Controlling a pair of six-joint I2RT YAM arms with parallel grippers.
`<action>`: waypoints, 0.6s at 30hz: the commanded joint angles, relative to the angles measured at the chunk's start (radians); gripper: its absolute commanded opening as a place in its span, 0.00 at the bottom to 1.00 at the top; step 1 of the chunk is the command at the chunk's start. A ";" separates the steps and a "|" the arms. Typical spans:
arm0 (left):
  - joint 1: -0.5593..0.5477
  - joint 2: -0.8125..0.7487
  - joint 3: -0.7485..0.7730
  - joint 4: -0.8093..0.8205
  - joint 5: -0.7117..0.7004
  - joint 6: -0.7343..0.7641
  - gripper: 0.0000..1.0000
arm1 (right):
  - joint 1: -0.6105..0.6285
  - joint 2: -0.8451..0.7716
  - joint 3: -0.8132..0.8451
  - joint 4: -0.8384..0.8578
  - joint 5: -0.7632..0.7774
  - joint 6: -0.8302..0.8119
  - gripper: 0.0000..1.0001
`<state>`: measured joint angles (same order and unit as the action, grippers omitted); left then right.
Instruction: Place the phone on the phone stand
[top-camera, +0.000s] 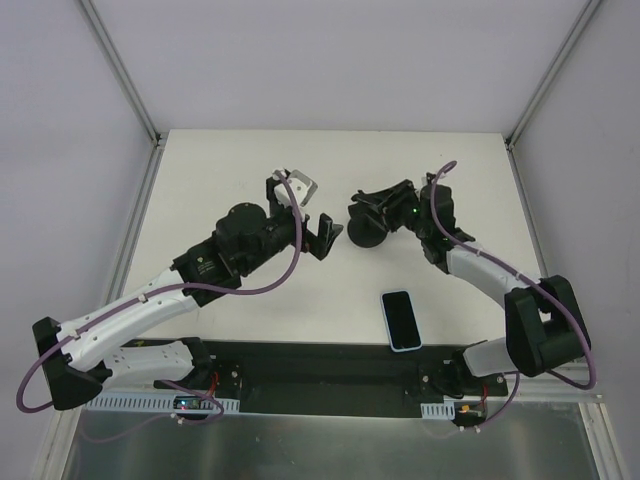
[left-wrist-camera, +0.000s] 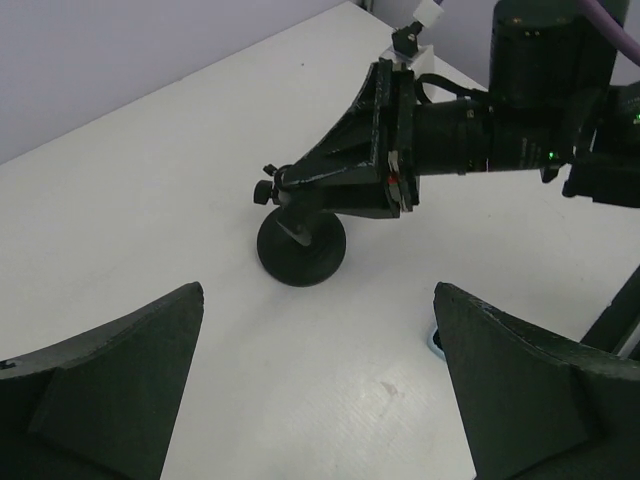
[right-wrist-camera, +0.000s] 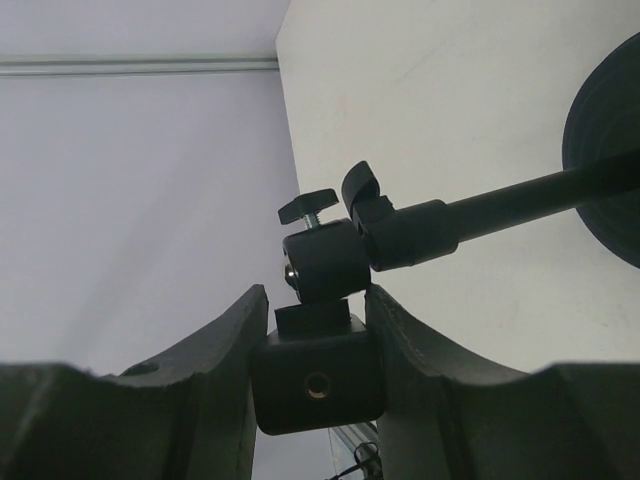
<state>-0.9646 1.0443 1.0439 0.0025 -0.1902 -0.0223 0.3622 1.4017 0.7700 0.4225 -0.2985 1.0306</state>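
White tabletop (top-camera: 250, 170) with two robot arms reaching to its middle. The left tool (top-camera: 323, 236) hangs with its fingers spread wide and holds nothing, just left of the phone stand (top-camera: 368, 232). The right tool (right-wrist-camera: 315, 300) pinches the small block at the top of the stand, whose round base sits on the tabletop. The phone (top-camera: 401, 320) lies flat, screen up, near the front edge, well apart from both tools
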 joint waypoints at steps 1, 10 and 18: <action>0.052 -0.040 -0.012 0.030 -0.058 -0.125 0.99 | 0.064 0.034 -0.006 0.343 0.079 0.119 0.01; 0.236 0.016 0.018 0.019 0.225 -0.398 0.99 | 0.103 0.085 -0.133 0.596 0.177 0.266 0.04; 0.426 0.187 -0.012 0.120 0.580 -0.688 0.99 | 0.064 0.066 -0.127 0.507 0.064 0.206 0.66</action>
<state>-0.5785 1.1542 1.0340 0.0429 0.1658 -0.5247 0.4515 1.5158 0.6231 0.8696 -0.1764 1.2667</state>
